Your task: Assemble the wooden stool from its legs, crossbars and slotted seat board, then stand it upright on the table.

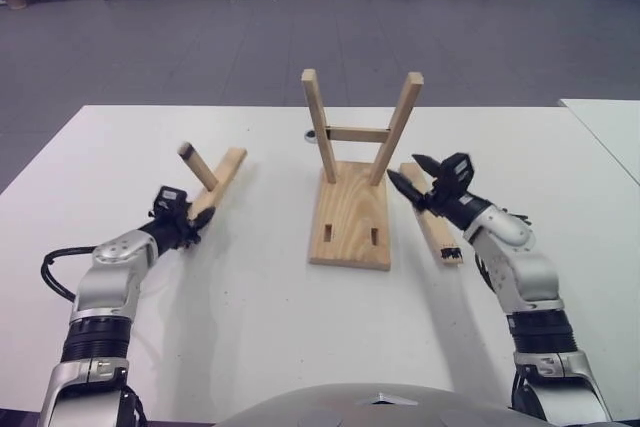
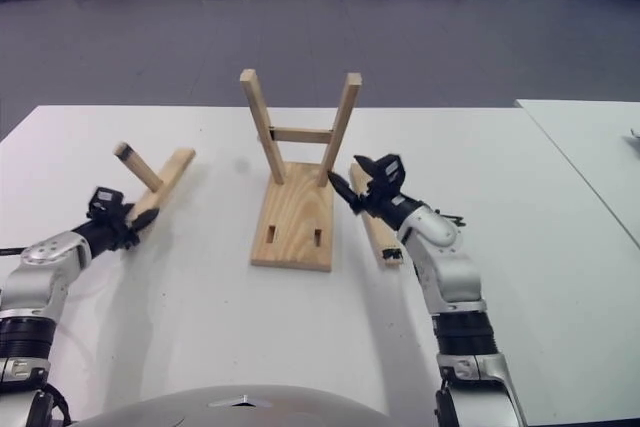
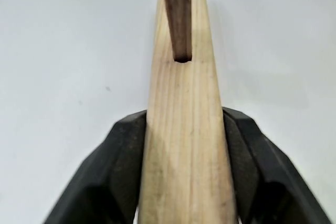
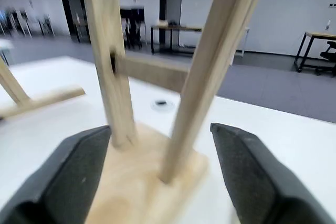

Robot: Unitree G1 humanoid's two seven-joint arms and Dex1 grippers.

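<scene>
The slotted seat board [image 1: 350,219] lies flat mid-table. Two legs [image 1: 321,127] [image 1: 398,125] stand up from its far end, joined by a crossbar [image 1: 358,134]. My right gripper [image 1: 405,169] is open just right of this frame, its fingers [image 4: 79,166] both to the right of the near leg [image 4: 210,72] without touching it. Under that arm a loose leg [image 1: 432,225] lies on the table. At the left, my left gripper [image 1: 190,219] is shut on the end of another leg [image 3: 184,145] lying flat, with a short crossbar [image 1: 200,167] sticking up from its slot.
The white table [image 1: 250,327] has free room in front of the board and at both sides. A small round hole [image 1: 310,134] sits behind the frame. A second table [image 1: 610,132] adjoins this one at the right. A black cable [image 1: 55,272] loops beside my left arm.
</scene>
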